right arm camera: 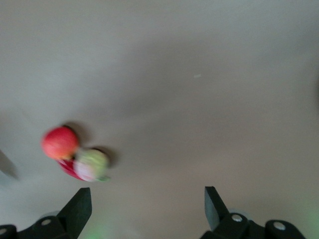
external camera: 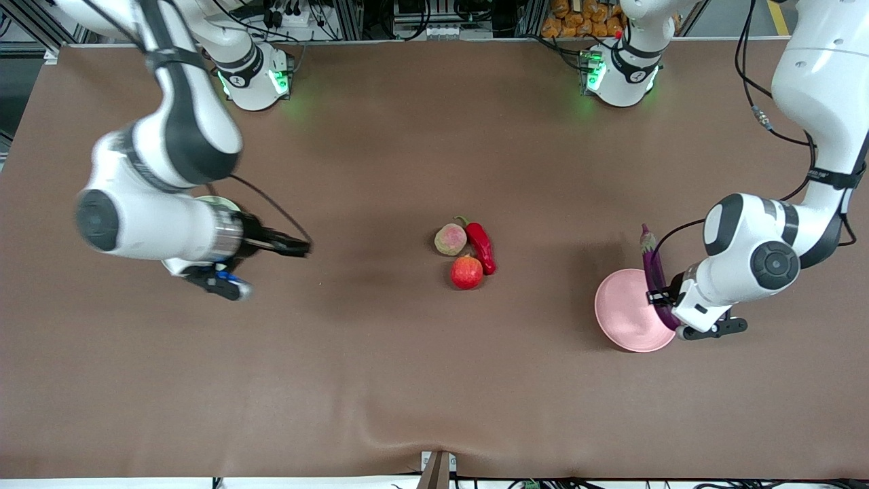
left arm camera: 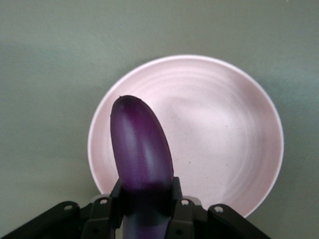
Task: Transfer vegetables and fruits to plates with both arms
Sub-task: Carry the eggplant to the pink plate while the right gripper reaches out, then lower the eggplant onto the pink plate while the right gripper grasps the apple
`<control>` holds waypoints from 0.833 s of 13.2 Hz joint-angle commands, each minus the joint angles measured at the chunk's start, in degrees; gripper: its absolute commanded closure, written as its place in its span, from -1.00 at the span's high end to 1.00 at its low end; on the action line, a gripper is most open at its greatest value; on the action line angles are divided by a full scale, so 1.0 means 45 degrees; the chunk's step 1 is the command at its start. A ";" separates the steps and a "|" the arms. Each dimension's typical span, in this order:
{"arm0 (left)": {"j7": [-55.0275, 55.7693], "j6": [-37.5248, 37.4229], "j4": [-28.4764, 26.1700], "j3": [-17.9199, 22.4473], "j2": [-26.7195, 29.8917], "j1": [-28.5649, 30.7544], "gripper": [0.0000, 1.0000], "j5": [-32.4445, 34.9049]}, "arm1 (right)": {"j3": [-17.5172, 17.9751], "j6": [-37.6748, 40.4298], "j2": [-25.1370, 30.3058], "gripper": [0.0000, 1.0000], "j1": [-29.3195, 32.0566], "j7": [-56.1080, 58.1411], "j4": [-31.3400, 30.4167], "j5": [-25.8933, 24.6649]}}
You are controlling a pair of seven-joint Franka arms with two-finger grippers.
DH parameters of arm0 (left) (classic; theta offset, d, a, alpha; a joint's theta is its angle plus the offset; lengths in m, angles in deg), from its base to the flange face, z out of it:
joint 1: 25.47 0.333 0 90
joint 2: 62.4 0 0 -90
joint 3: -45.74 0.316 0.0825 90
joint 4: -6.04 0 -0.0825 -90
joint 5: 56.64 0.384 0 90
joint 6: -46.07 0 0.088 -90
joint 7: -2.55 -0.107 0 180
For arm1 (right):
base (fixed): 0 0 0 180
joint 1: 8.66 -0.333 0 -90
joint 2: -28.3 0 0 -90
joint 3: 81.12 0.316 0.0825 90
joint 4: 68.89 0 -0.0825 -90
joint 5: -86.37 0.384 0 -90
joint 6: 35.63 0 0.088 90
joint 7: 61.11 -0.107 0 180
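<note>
Front view: the left gripper (external camera: 664,299) is clamped on the purple eggplant (external camera: 653,272) and hangs over the pale pink plate (external camera: 628,312), at the plate's edge toward the left arm's end of the table. The eggplant's long axis runs roughly toward and away from the robots' bases, its pale-green cap at the end nearer the bases. The right gripper (external camera: 293,246) is up in the air over bare table, between the pale green plate (external camera: 216,202), mostly hidden under that arm, and the cluster at table centre. The cluster holds the peach-like fruit (external camera: 450,239), the red chili pepper (external camera: 482,246) just beside it, and the pomegranate-like fruit (external camera: 466,272) nearest the front camera.

Left wrist view: the fingers (left arm camera: 115,199) pinch the eggplant (left arm camera: 141,149) narrowly round its body. Its rounded tip points out across the pink plate (left arm camera: 224,139), so a straight lowering should lay it across the rim.

Right wrist view: the jaws stand wide with nothing between them. The picture is smeared, probably by arm motion. The red fruit (right arm camera: 60,143) and the peach-like fruit (right arm camera: 92,164) lie ahead and off to one side of the gripper axis. The right arm is the nearer one to them.
</note>
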 commanded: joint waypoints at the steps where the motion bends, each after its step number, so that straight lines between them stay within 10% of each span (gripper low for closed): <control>1: -0.0288 -0.0217 0.0421 -0.0089 -0.0404 -0.0002 -1.00 -0.0103 | -0.0148 -0.2592 -0.1121 1.00 -0.1823 -0.3417 0.0276 0.0369; 5: -0.0288 -0.0197 0.0948 -0.0069 -0.1009 0.0018 -0.92 -0.0103 | -0.0148 -0.7070 -0.3211 1.00 -0.3722 -0.7697 0.0413 0.0369; 9: -0.0269 -0.0081 0.0948 -0.0050 -0.1243 0.0037 0.88 -0.0181 | -0.0206 -0.8502 -0.4755 1.00 -0.4934 -0.8974 0.1425 0.0193; 11: -0.0230 -0.0022 0.0967 -0.0050 -0.1225 0.0037 1.00 -0.0220 | -0.0245 -0.8775 -0.5380 1.00 -0.5150 -0.9697 0.2127 0.0056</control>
